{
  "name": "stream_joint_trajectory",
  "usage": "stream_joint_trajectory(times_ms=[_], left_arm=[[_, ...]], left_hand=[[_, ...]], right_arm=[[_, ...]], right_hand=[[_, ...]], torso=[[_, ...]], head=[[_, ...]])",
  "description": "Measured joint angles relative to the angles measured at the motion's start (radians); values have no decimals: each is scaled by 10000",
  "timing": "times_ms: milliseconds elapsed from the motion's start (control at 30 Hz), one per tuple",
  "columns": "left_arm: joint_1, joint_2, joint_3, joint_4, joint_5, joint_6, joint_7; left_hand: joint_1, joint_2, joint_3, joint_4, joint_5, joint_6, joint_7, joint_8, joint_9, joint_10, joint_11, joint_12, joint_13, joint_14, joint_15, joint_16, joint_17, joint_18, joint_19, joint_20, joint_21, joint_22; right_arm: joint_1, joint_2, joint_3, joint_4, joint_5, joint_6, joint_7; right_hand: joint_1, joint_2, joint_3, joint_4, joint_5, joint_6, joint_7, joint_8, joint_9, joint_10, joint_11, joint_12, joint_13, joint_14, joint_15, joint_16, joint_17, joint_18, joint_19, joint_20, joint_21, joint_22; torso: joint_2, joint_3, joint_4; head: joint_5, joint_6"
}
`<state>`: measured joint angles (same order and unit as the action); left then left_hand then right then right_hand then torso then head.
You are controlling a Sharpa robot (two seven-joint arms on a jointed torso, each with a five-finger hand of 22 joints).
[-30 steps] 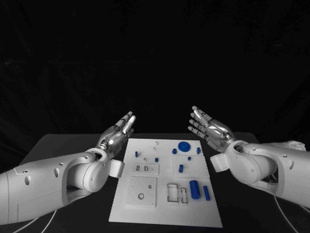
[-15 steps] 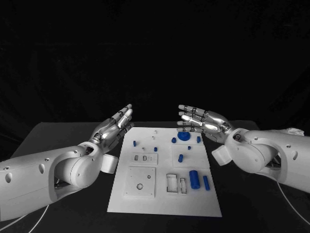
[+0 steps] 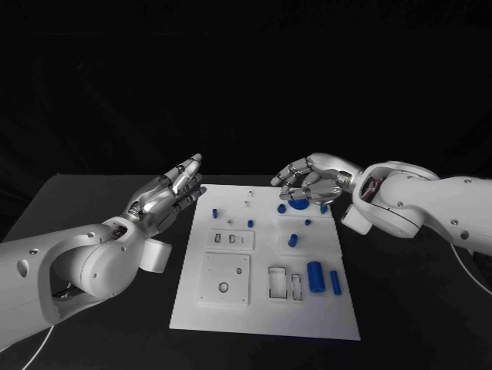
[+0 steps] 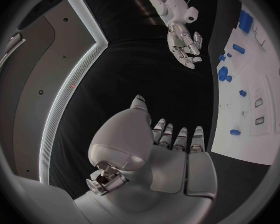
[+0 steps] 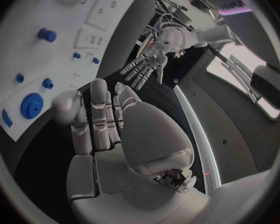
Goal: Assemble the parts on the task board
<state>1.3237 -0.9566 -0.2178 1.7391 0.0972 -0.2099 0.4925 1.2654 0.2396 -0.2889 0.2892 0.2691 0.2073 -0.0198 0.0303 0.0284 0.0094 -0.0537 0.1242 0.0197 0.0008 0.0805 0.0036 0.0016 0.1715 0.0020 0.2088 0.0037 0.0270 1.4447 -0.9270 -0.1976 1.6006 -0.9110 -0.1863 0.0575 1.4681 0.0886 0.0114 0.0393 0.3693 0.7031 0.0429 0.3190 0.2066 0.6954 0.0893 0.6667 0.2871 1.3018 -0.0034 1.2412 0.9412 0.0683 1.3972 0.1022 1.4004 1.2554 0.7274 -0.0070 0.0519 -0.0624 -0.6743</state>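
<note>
The white task board (image 3: 257,308) lies in the middle of the black table. Several blue parts rest on it: a round disc (image 3: 298,204) at its far end, a thick cylinder (image 3: 316,271) and a thin pin (image 3: 335,282) near its right edge. My right hand (image 3: 311,177) hovers palm down well above the board with its fingers bent and apart, holding nothing. My left hand (image 3: 168,193) stays off the board's far left corner, fingers straight, empty. The right wrist view has my right hand (image 5: 109,129) beside the disc (image 5: 32,106).
Small blue pegs (image 3: 215,212) sit along the board's far half, and rectangular slots (image 3: 278,283) and a square plate with a hole (image 3: 225,280) lie on its near half. Black table (image 3: 90,208) surrounds the board.
My right hand has swung from beside the board's right edge in over its far end, turning palm down and bending its fingers well above the board. The left hand has barely moved.
</note>
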Motion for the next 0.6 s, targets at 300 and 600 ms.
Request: stream_joint_trajectory(times_ms=[300,600], left_arm=[[120,-232,4,299,-9,10,-145],[149,-285,10,388,-68,71,-201]], left_hand=[[199,12,55,1,277,182,108,46,20,49,57,77,11,11,170,0,1,-1,20,166,0,0],[290,24,55,1,426,289,176,85,33,51,126,151,21,53,304,0,13,-2,124,341,43,0]], right_arm=[[314,543,-1,-332,-4777,290,-1343],[159,958,2,-739,-7239,422,-1868]], right_hand=[[-212,-910,1131,50,375,139,-340,-418,178,-184,-35,-842,-27,574,-27,1211,1527,-152,355,15,933,527],[-808,-1652,2377,66,1579,609,-90,-466,625,-54,-17,-676,642,1597,-57,2486,3668,-393,644,-3,1535,526]], torso=[[392,0,128],[586,29,219]], head=[[-161,-15],[-251,-118]])
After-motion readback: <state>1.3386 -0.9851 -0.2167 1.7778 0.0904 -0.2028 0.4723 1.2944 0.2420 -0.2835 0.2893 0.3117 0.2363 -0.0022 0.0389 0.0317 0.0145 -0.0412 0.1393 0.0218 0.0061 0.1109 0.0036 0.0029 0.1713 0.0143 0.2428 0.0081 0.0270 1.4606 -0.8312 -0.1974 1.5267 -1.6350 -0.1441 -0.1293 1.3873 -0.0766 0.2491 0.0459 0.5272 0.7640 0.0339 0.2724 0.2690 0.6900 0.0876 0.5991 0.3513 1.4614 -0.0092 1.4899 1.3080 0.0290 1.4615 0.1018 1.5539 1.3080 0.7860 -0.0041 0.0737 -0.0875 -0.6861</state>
